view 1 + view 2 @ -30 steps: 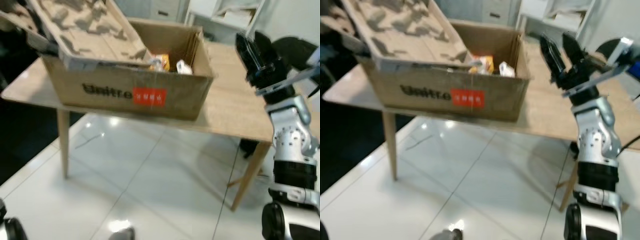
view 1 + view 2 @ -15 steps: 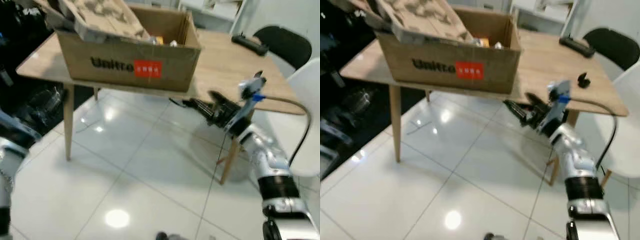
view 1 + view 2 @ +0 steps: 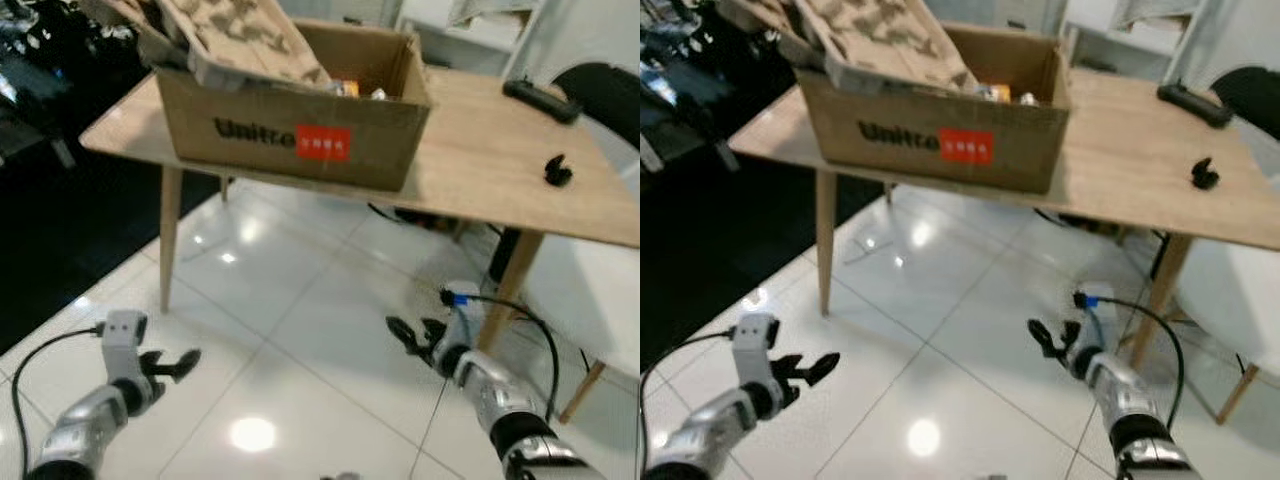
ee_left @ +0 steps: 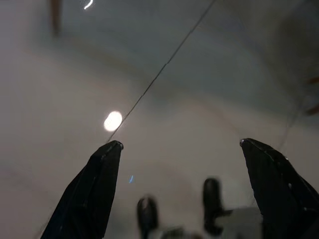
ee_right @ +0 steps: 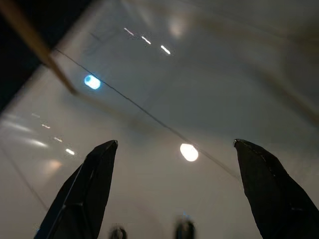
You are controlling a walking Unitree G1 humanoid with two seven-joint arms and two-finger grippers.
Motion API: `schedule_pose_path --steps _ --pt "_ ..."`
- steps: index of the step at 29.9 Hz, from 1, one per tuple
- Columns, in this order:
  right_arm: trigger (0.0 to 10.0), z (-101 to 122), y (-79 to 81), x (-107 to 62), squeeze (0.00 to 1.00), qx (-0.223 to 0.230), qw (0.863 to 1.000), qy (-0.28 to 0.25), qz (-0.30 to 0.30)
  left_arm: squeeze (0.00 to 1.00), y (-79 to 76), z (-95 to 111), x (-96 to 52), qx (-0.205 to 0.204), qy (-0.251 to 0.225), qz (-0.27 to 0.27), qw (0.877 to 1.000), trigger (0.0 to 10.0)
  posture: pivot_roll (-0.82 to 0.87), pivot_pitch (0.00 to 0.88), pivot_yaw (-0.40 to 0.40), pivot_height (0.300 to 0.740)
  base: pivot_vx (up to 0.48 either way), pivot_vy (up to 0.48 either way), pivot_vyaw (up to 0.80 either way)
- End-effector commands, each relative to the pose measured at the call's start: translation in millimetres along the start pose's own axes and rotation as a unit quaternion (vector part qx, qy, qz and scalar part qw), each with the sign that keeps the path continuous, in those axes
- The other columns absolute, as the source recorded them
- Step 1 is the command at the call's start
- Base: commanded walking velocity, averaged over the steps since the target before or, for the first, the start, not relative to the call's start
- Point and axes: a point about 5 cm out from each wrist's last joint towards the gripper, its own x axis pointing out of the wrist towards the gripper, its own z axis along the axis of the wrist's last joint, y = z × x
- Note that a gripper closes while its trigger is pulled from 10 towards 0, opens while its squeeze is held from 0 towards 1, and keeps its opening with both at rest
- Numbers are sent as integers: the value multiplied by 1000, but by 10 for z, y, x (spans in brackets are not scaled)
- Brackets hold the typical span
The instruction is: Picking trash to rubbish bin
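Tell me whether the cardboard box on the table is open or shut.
Open. The cardboard box has no closed top; a moulded pulp insert sticks out of it and small packets show inside.

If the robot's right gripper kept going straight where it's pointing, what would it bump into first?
Probably the shiny white floor. The right gripper hangs low, open, with nothing between its fingers, and its wrist view looks onto bare tile with a thin wooden table leg off to one side. Depth is hard to judge.

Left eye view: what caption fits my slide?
Both open grippers, left gripper and right gripper, low over floor before cardboard box on table.
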Motion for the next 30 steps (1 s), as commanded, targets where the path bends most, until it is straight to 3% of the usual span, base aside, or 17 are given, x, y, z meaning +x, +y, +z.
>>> schedule_pose_path --steps 1,4,5,6,10,14,16,22,27,30 --pt "10000 -270 -100 -86 0 12 998 40 -47 0 77 -306 -53 -11 42 58 997 10000 99 110 -42 740 0 0 0" --pt "10000 -676 -215 -261 0 44 988 104 -107 0 232 -629 -191 -25 87 160 983 10000 99 110 -48 740 0 0 0" --pt "10000 -676 -215 -261 0 44 988 104 -107 0 232 -629 -191 -25 87 160 983 10000 99 110 -48 740 0 0 0" --pt "10000 -829 -221 -327 0 45 983 132 -119 0 243 -774 -247 -20 114 178 977 10000 97 108 -49 740 0 0 -456" --pt "10000 -1092 -196 -443 0 59 974 175 -133 0 232 -1087 -380 -25 170 206 963 10000 95 106 -49 740 0 0 -734" --pt "10000 -1215 -182 -504 0 70 968 195 -144 0 196 -1245 -447 -25 199 214 956 10000 95 104 -48 740 0 0 -788" --pt "10000 -1494 -152 -675 0 79 953 242 -164 0 -6 -1727 -664 68 337 169 924 10000 106 97 -49 740 0 0 -788" --pt "10000 -1657 -142 -793 0 46 942 285 -173 0 -81 -1876 -745 64 361 180 913 10000 119 86 -53 740 0 0 -788" --pt "10000 -1645 -144 -784 0 26 942 292 -166 0 -80 -1871 -740 68 359 183 913 10000 124 75 -57 740 0 0 -788" --pt "10000 -1592 -133 -733 0 -1 944 291 -154 0 5 -1817 -746 72 353 203 911 10000 130 62 -63 740 0 0 -788"
